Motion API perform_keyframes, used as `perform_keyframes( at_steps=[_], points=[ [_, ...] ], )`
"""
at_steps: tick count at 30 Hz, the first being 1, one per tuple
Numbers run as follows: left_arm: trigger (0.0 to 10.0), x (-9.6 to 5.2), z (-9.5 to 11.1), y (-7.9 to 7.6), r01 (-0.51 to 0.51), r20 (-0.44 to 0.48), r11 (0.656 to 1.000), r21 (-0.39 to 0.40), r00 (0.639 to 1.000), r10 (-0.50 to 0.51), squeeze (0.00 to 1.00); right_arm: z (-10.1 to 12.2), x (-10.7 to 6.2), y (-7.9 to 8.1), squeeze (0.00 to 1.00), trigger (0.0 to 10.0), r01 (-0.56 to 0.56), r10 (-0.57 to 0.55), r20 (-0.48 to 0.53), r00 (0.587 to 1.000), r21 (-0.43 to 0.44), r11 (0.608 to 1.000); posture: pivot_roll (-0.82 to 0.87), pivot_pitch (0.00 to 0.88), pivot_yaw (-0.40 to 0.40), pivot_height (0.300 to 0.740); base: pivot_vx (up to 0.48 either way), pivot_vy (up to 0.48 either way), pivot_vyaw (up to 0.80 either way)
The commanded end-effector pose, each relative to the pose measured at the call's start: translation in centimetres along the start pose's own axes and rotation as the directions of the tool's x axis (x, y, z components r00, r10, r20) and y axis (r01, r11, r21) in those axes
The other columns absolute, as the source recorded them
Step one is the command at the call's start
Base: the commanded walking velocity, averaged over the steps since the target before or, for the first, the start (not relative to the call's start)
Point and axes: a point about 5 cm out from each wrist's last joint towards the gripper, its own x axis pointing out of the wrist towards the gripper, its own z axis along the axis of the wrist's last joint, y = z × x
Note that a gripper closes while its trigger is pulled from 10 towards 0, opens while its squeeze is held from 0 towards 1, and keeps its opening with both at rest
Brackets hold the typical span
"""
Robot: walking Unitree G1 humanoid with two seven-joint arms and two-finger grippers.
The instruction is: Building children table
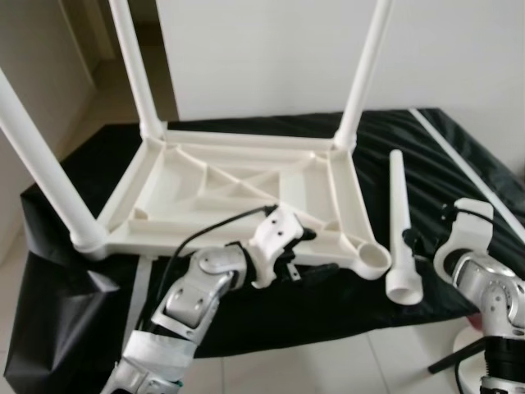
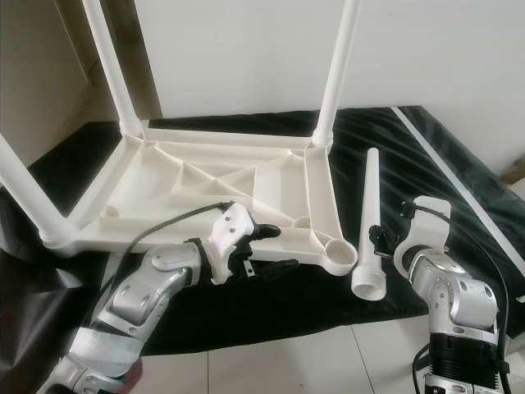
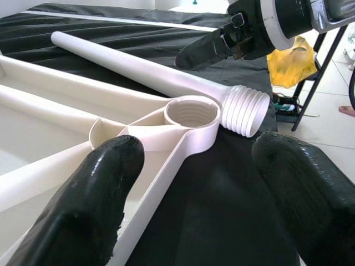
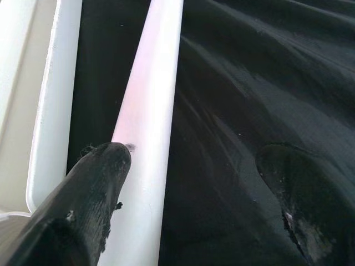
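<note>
Down front, the left gripper (image 1: pixel 316 254) is spread wide at the near edge of the upturned table top (image 1: pixel 238 185), close to the empty threaded socket (image 1: pixel 375 258). Three legs look fitted. The fourth leg (image 1: pixel 399 222) lies loose on the black sheet (image 1: pixel 459 172) beside that corner, the right gripper (image 4: pixel 194 183) open against it. One leg to go, I'd say.
</note>
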Motion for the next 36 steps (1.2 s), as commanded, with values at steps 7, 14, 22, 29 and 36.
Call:
perform_keyframes(
  at_steps=[7, 14, 22, 29, 36],
  points=[
    [10.0, -0.1, -0.3, -0.4, -0.010, -0.010, 1.000, -0.021, 1.000, 0.009, 0.00, 0.4, -0.7, 0.4, 0.00, 10.0, 0.054, -0.047, 0.195, 0.980, -0.032, 0.998, 0.01, 0.000, -0.009, 0.740, 0.000, 0.000, 0.00],
    [10.0, 0.0, -0.3, -0.6, -0.009, -0.007, 1.000, -0.027, 1.000, 0.009, 0.00, 0.2, -1.4, 1.5, 0.00, 10.0, 0.076, -0.057, 0.317, 0.947, -0.051, 0.996, 0.01, 0.000, -0.011, 0.740, 0.000, 0.000, 0.00],
    [10.0, 0.0, -0.2, -0.7, -0.013, -0.004, 0.999, -0.034, 1.000, 0.013, 0.00, -1.7, -2.2, 2.8, 0.00, 10.0, 0.112, -0.106, 0.376, 0.921, 0.005, 0.994, 0.01, 0.000, -0.013, 0.740, 0.000, 0.000, 0.00],
    [10.0, -0.2, -0.2, -0.7, -0.020, -0.003, 0.999, -0.044, 1.000, 0.020, 0.00, -3.7, -2.4, 0.6, 0.00, 10.0, 0.235, -0.220, 0.361, 0.906, 0.003, 0.972, 0.01, 0.000, -0.011, 0.740, 0.000, 0.000, 0.00],
    [10.0, -0.1, -0.1, -0.7, -0.022, -0.002, 0.999, -0.044, 1.000, 0.022, 0.00, -4.5, -2.2, 0.4, 0.00, 10.0, 0.226, -0.232, 0.331, 0.915, 0.056, 0.973, 0.01, 0.000, -0.012, 0.740, 0.000, 0.000, 0.00]
  ],
)
